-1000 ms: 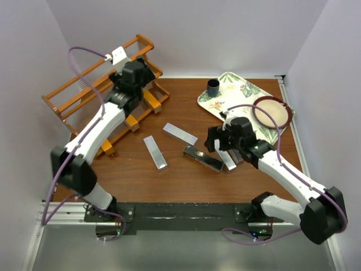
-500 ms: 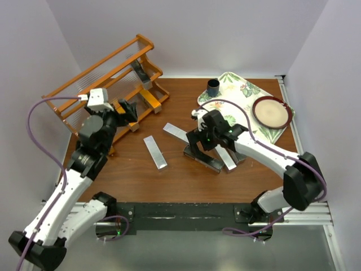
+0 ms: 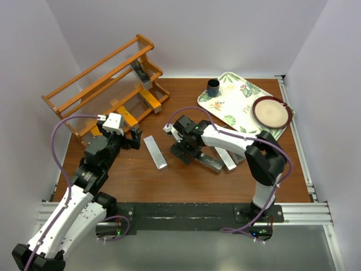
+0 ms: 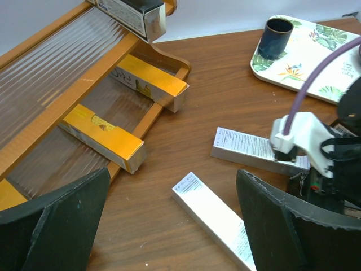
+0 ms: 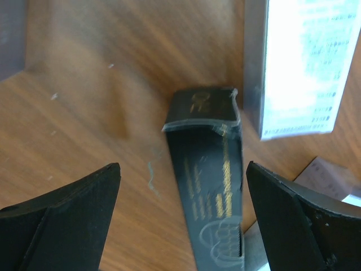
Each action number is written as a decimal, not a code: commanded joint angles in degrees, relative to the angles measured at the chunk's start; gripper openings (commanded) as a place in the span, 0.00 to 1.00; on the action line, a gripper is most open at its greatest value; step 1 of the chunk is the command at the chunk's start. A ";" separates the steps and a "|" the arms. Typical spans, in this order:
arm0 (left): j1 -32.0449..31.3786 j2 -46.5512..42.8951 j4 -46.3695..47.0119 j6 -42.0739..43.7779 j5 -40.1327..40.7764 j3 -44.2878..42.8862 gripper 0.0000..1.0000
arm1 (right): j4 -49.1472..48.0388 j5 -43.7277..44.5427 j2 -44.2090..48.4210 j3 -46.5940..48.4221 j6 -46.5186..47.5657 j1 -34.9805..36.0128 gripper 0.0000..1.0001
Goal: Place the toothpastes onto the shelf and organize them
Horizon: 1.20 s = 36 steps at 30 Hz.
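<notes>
Holding orange cartons [image 3: 151, 100] low and a dark carton [image 3: 141, 72] higher, the shelf [image 3: 93, 65] stands left; right of it hover the left fingers [image 4: 62, 220], apart, then a silver carton [image 3: 155, 152], then right fingers [image 5: 62, 209] apart over a black carton [image 5: 211, 186].

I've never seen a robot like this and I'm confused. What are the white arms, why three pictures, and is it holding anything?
They are two robot arms, each ending in a two-finger gripper. One picture looks down from above; the other two come from small cameras on the wrists. On the table lie long toothpaste boxes, like the silver box and the black box. The orange boxes sit on the wooden shelf. A dark cup stands on the flowery tray. The left gripper and the right gripper are both open and hold nothing; the right one hangs over the black box's end.
</notes>
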State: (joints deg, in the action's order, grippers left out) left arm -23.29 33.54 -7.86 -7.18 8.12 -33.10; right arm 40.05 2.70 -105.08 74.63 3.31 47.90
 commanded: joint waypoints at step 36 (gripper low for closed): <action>-8.86 10.14 0.03 -8.81 -4.45 -5.30 0.91 | 11.72 3.98 -1.10 14.66 -19.04 -2.54 0.31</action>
State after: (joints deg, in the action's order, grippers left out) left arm -25.82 42.15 -9.50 -12.45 2.09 -34.50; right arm 50.78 8.32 -110.15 85.69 -9.13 48.27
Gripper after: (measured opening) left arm 0.913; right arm 0.461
